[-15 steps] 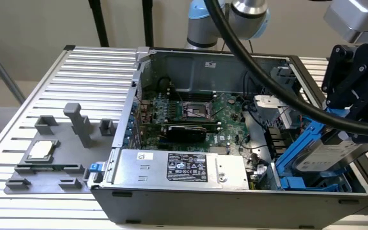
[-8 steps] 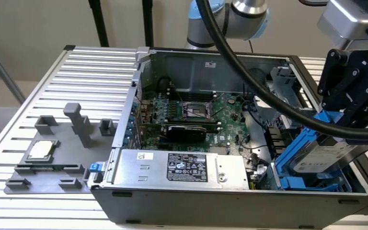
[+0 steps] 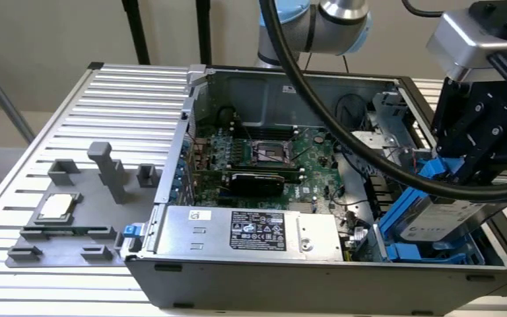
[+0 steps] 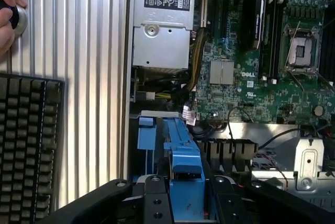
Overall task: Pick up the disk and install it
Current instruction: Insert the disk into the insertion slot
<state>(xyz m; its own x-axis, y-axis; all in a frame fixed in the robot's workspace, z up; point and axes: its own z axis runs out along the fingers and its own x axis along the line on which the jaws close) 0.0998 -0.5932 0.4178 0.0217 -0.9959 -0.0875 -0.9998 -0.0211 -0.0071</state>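
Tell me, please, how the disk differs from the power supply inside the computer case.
The disk carries a white label; the power supply a black one. The disk is clipped in a blue frame; the power supply is bare metal. The disk is tilted, gripped by the pincer; the power supply lies flat in the case. Both are silver-grey metal.

A computer case (image 3: 324, 281) is placed on the table (image 3: 130, 86), with a tray (image 3: 60, 254) at the exterior view's left. Inside the case, the power supply (image 3: 253, 231) is set near, the motherboard (image 3: 271, 158) behind it, and the disk (image 3: 443, 221), held in the gripper (image 3: 469, 181), at the exterior view's right.
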